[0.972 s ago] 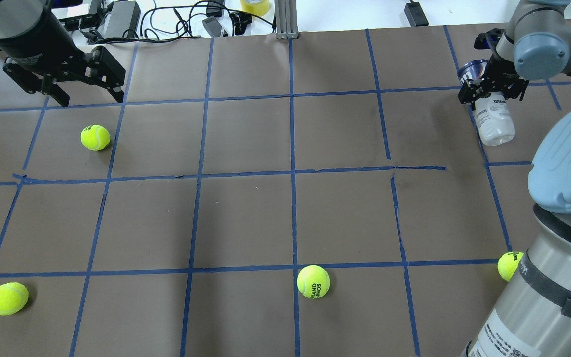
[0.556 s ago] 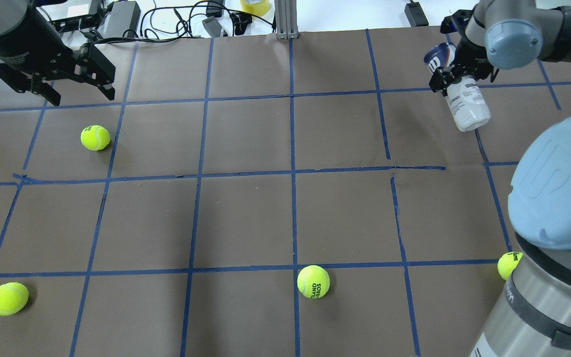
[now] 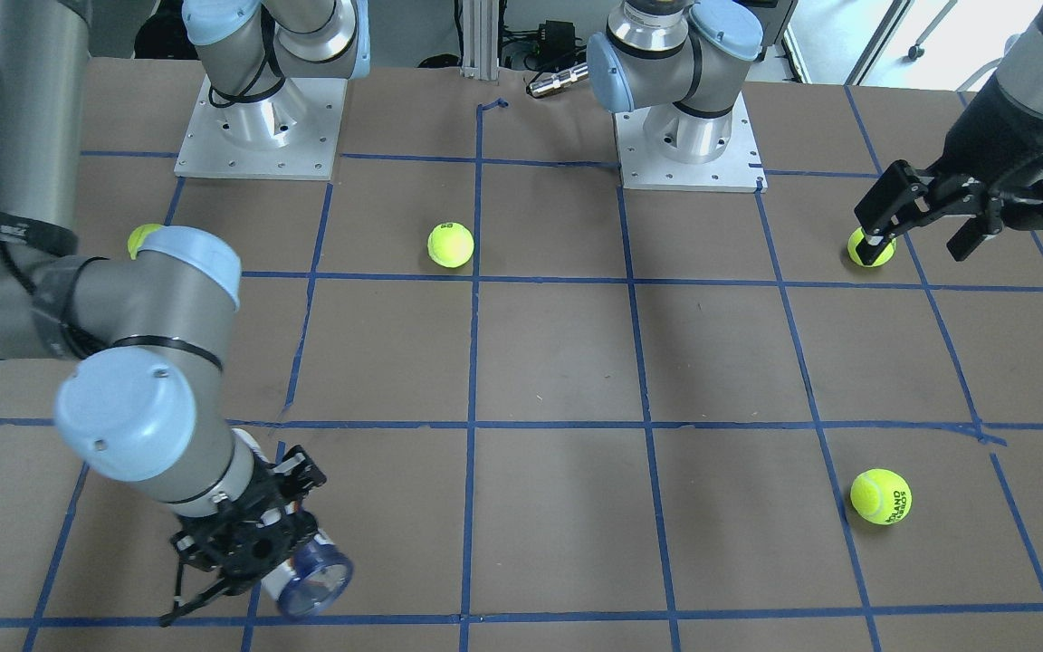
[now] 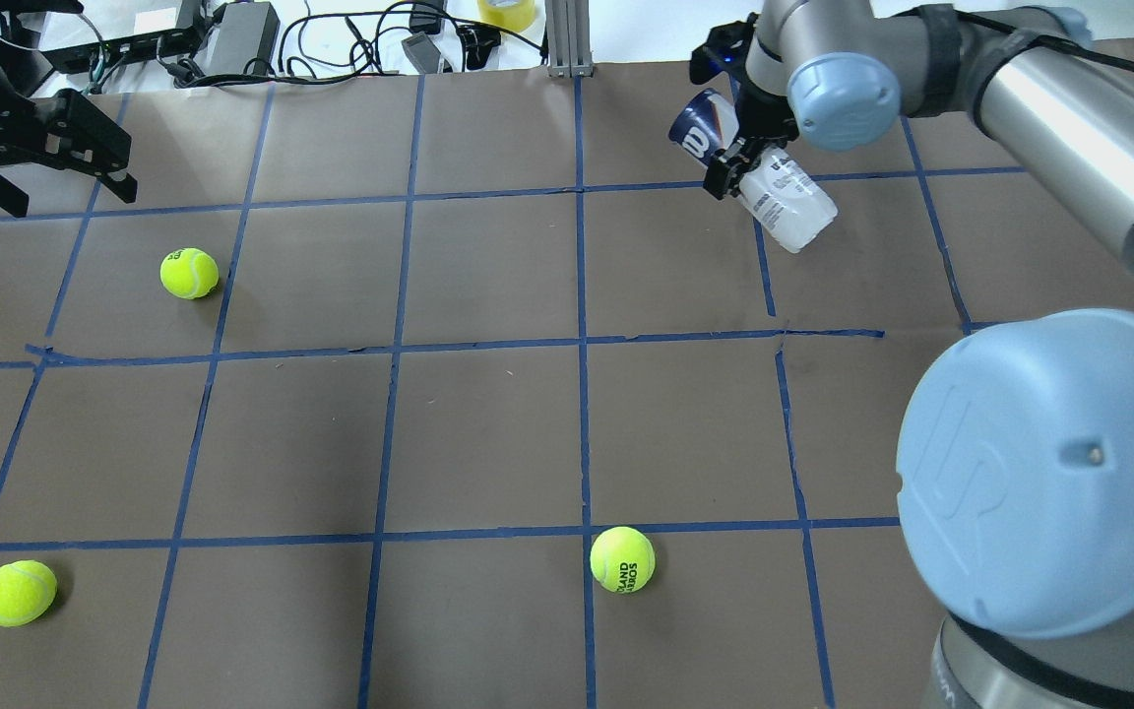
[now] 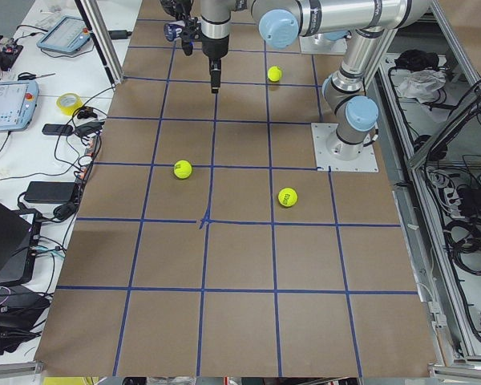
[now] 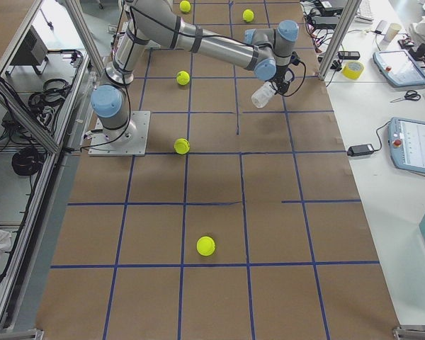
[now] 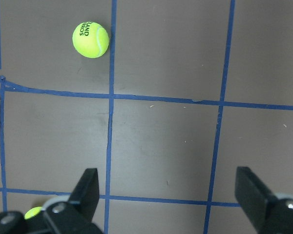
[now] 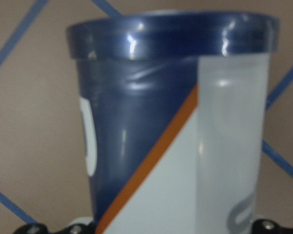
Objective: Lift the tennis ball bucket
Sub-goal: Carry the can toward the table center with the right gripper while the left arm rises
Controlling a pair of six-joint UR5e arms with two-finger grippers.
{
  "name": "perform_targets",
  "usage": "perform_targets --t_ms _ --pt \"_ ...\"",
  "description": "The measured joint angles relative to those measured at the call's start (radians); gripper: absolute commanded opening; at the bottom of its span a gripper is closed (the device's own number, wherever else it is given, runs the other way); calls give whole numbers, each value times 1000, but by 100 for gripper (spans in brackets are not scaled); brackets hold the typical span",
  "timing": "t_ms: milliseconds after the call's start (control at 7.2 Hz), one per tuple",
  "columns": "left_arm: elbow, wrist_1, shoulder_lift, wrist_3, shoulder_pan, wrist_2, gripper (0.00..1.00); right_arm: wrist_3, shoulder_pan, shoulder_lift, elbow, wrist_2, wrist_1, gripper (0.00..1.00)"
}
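The right claw [image 4: 736, 165] is clamped on the tennis ball bucket [image 4: 786, 202], gripping it just below its navy band. The bucket hangs tilted above the far right part of the tabletop [image 4: 488, 423], with its navy end pointing away from the robot and its clear end lower and nearer. The right wrist view is filled by the navy band and white label.

The left claw [image 4: 70, 197] hovers over the far left corner with its fingers spread wide and nothing between them.

Three tennis balls lie well apart from the bucket: one [image 4: 189, 273] near the left claw, one [image 4: 622, 559] near centre front and one [image 4: 17, 593] at the near left. A fourth ball [image 3: 143, 237] peeks from behind the right arm, whose elbow [image 4: 1049, 463] blocks the near right corner in the overhead view. Cables [image 4: 350, 34] and a tape roll [image 4: 508, 12] lie beyond the far edge.
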Motion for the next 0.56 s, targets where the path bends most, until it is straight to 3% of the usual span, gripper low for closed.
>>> perform_targets --t_ms 556 --pt "-7 -2 2 5 14 -6 100 -197 239 12 8 -9 -155 61"
